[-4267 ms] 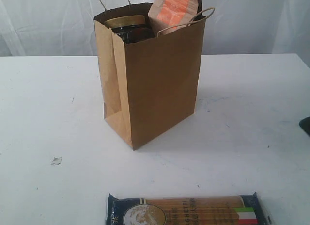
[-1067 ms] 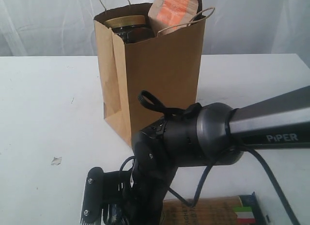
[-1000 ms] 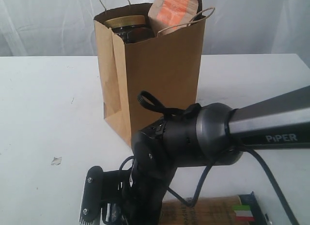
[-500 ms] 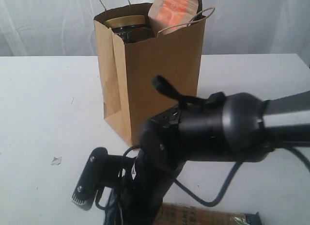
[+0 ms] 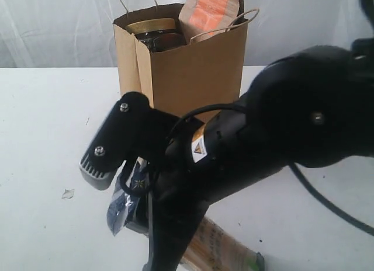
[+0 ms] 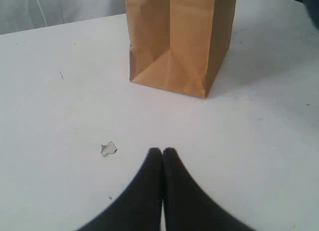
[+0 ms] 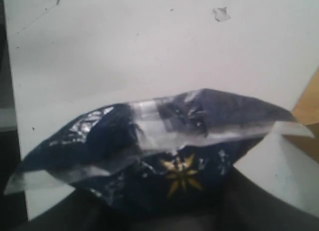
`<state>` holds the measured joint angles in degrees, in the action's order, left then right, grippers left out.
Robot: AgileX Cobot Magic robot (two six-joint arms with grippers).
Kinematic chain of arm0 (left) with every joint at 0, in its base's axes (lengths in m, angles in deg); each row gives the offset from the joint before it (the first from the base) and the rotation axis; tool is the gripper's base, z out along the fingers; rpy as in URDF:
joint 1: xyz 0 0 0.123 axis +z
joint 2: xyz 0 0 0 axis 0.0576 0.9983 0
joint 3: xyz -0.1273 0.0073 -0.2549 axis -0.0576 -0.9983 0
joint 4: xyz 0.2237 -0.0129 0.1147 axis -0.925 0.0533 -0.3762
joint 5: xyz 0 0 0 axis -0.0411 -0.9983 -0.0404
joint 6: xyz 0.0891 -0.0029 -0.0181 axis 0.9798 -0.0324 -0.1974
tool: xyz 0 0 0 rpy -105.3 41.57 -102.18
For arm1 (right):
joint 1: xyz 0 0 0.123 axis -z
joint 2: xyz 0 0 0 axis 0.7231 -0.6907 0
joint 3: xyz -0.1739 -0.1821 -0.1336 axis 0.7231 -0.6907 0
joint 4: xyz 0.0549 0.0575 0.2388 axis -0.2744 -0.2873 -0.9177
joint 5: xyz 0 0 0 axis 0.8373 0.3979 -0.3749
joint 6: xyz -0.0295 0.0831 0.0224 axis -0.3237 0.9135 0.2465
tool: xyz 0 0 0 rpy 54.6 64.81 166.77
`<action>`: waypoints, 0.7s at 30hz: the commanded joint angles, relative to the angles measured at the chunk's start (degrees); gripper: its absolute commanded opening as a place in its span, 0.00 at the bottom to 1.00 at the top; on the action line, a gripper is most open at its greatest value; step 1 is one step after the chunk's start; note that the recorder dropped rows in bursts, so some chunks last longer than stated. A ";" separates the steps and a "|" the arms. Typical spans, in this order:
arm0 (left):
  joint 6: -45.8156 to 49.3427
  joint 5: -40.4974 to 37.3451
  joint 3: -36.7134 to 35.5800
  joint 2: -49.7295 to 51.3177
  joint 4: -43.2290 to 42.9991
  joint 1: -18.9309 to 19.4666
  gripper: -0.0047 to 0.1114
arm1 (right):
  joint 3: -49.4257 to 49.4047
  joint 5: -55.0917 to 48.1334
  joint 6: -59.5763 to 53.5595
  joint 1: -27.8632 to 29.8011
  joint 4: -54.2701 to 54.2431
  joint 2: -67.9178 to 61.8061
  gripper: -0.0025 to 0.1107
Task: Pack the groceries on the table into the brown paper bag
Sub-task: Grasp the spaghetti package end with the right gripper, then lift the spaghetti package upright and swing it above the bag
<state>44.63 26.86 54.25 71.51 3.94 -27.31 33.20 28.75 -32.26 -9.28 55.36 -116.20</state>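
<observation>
The brown paper bag point(image 5: 193, 72) stands upright at the back middle of the white table point(image 5: 41, 119). A gold-lidded jar point(image 5: 153, 30) and a kraft pouch with an orange label point(image 5: 210, 11) poke out of its top. In front of the bag my right gripper point(image 5: 117, 186) is shut on the dark blue end of the long spaghetti pack point(image 5: 219, 250), which hangs tilted with its far end low. The right wrist view shows that crumpled end point(image 7: 164, 136) between the fingers. My left gripper point(image 6: 162, 152) is shut and empty, well above the table, facing the bag point(image 6: 179, 42).
A small white scrap point(image 6: 107, 149) lies on the table left of the pack, also seen as a scrap point(image 5: 68, 193) in the exterior view. The big black right arm point(image 5: 280, 125) blocks much of the front right. A white curtain hangs behind.
My right arm has moved down and sideways, and now holds the spaghetti pack's dark end off the table so the pack tilts. The bag and its contents have not moved.
</observation>
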 commanded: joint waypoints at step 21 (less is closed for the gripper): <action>0.00 -0.05 -0.15 -0.30 0.29 0.26 0.04 | -5.34 4.69 11.76 9.67 7.87 22.66 0.02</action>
<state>44.63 26.86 54.25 71.51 3.94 -27.31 27.61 29.57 -21.73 -0.97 63.06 -95.49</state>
